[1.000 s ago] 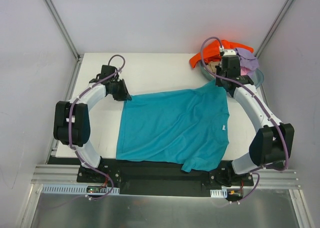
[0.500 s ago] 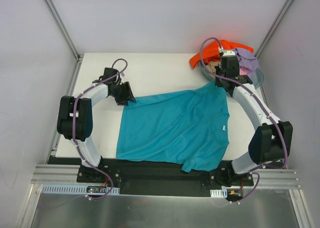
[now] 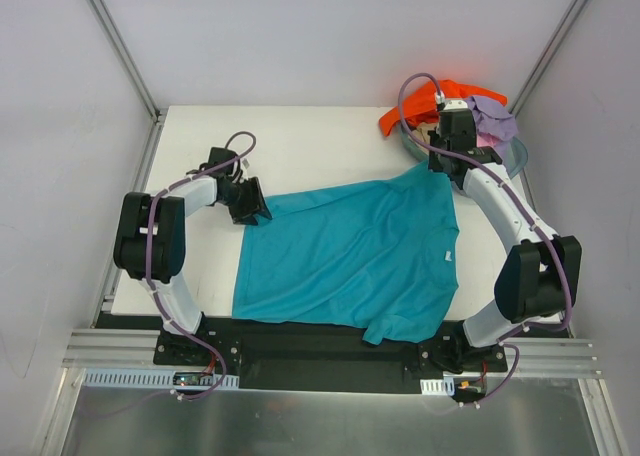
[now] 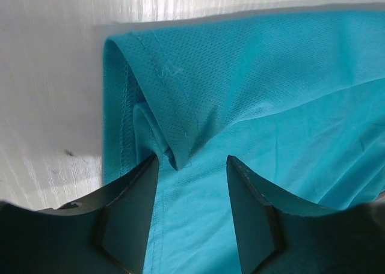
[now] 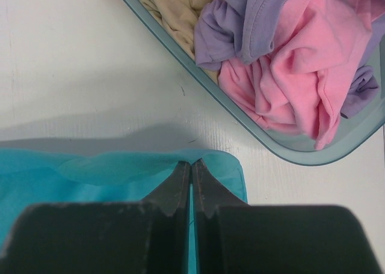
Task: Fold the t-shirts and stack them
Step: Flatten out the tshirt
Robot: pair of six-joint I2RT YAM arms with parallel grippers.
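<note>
Though partly hidden overhead, a beige t-shirt.

A white table fills the middle of the scene, its top faintly streaked in the close views. A small dark speck marks it near the left side. A grey-blue round basin stands at the far right corner, close to the right wall; its smooth curved rim rests on the tabletop. Pale panels close in the far side and both flanks, with slanted metal posts at left and right. Along the near edge run a black mounting plate, an aluminium rail and a brushed metal sheet.
</note>
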